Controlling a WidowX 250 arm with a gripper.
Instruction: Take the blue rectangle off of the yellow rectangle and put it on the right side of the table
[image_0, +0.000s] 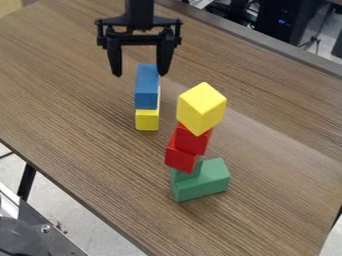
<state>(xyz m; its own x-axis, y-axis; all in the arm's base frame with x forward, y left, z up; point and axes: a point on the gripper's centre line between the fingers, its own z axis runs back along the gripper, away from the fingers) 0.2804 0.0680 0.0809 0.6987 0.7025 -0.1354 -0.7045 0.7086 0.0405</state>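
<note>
Blue rectangle (147, 87) rests on the yellow rectangle (147, 120), between the table's (67, 90) near and far edges; the gripper (140, 75) has 2 fingers spread. Carried low rightward, the block could topple the tower (193, 139).

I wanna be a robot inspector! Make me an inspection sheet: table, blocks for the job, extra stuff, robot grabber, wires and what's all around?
Surface: brown table with wood grain.
Job's things: blue block on top of the yellow block; not yet moved to the right side.
Clutter: a tower nearby, with a yellow cube on top, red blocks in the middle and green at the bottom.
Gripper: black gripper at the blue block's far end, jaws apart, holding nothing.
Cables: thin dark lines beyond the far edge, probably cables.
Surroundings: grey floor, black equipment with small blue lights.
</note>
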